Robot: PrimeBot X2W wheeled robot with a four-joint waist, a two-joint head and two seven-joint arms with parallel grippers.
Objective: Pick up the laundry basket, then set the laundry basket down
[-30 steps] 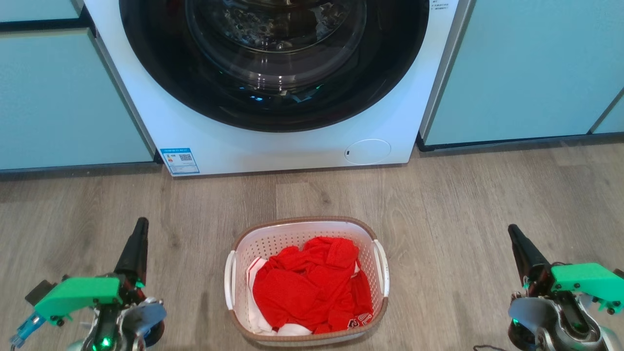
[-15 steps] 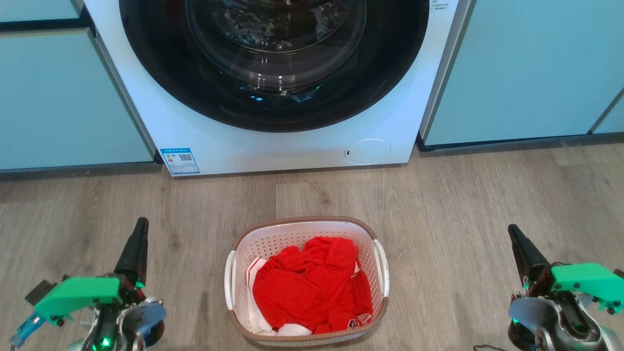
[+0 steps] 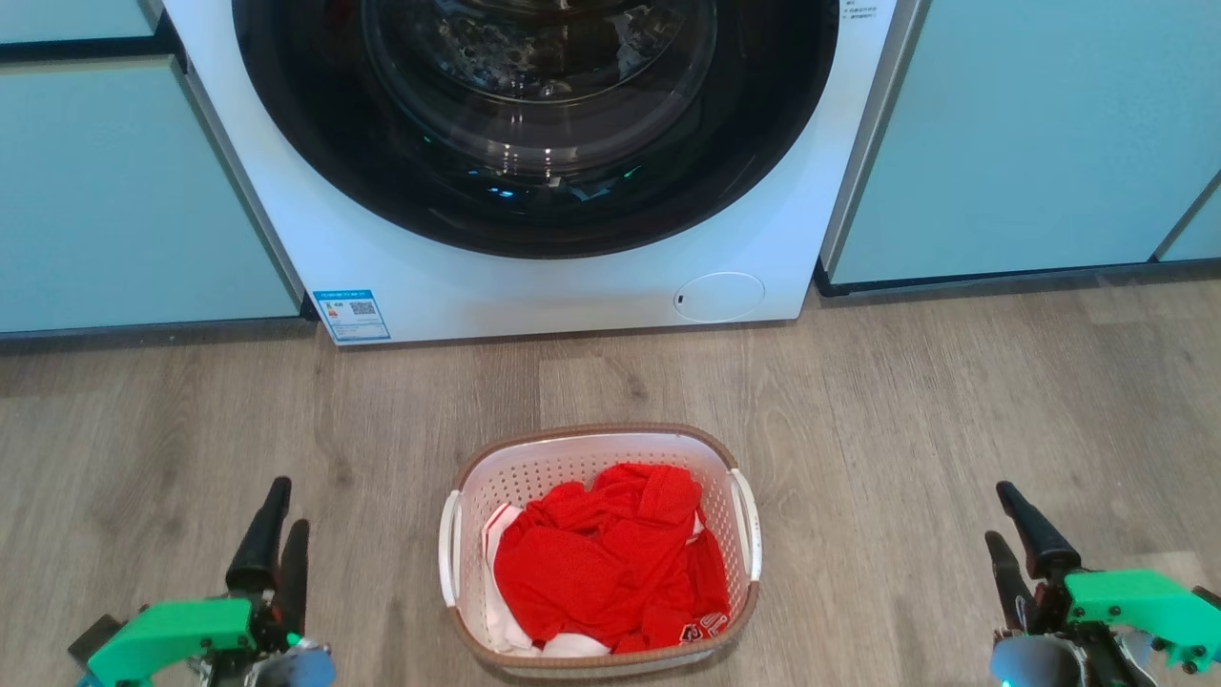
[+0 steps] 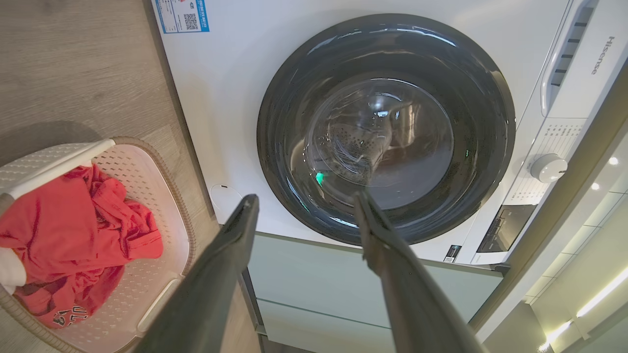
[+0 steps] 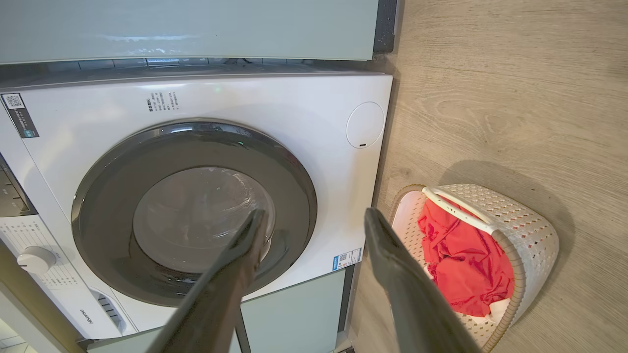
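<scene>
Left gripper: the jaws stand wide apart and hold nothing. The left wrist view shows open space between the two dark fingers, with the washing machine door beyond. Right gripper: same condition, jaws spread, nothing between them. Both grippers point forward at the machine, so neither is aimed at the load. The laundry basket stands upright on the floor, between the two grippers and well apart from each, short of the washing machine and not touching it. From the left jaws it lies inward to the right, and from the right jaws inward to the left. Its two white handles sit on the side walls, the left handle facing the left gripper and the right handle facing the right gripper. Each handle runs fore and aft (roughly parallel to the fingers). The basket is not centred: the left gripper appears nearer to its handle than the right gripper to its own. The direction of the long axis is side to side, from one handle to the other. A red garment lies inside. Judgement: the pick-up is not yet begun. The coming move calls for both arms to travel inward to the handles, the right arm covering the greater distance.
</scene>
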